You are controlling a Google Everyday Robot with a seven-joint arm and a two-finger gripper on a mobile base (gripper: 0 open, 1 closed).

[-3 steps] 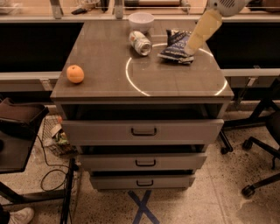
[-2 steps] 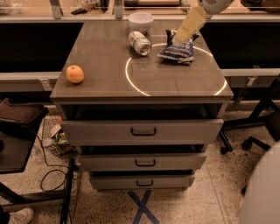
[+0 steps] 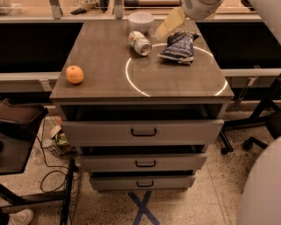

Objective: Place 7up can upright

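The 7up can (image 3: 139, 43) lies on its side at the back middle of the cabinet top (image 3: 101, 66), its shiny end facing the front right. It rests just outside the white circle's back left arc. My gripper (image 3: 168, 25) is pale yellow and reaches down from the arm (image 3: 199, 6) at the top edge. It hangs a little to the right of and behind the can, between the bowl and the chip bag, apart from the can.
A white bowl (image 3: 140, 19) stands just behind the can. A dark blue chip bag (image 3: 179, 46) lies right of it. An orange (image 3: 74, 74) sits near the left edge. Three drawers (image 3: 142, 132) stand partly open below. An office chair stands on the right, a black table on the left.
My gripper has swung left, from above the right side of the chip bag to a spot behind the bag and close to the can. The can has not moved.
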